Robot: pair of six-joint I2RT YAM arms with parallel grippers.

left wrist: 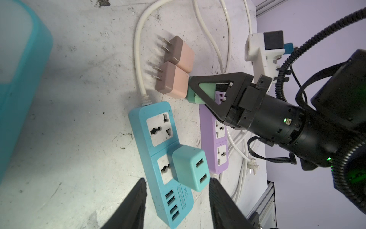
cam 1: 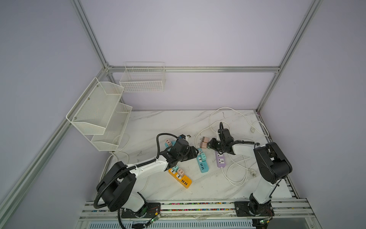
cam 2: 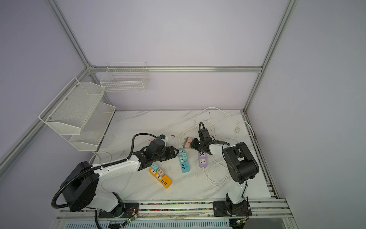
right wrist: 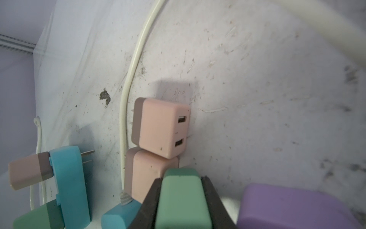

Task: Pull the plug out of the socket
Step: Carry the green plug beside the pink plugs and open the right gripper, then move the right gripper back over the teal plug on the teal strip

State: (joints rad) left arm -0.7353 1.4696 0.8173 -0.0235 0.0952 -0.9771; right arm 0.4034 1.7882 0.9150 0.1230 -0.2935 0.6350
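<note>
Near the middle of the table (cam 1: 154,123), the left gripper (left wrist: 177,179) hovers with jaws partly apart and empty, astride the blue strip (left wrist: 141,117), probably to steady it; a teal plug (left wrist: 188,168) sits in its socket. Just to the right, the right gripper (right wrist: 181,179) is clamped tight on a green plug (right wrist: 180,202), seemingly held clear of the purple strip (left wrist: 210,123), beside two loose pink plugs (left wrist: 174,81)

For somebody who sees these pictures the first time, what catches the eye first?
The right gripper, shut on a green plug beside two loose pink adapters near the middle of the table. Next, the open left gripper at the blue power strip, where a teal adapter sits plugged in.
</note>
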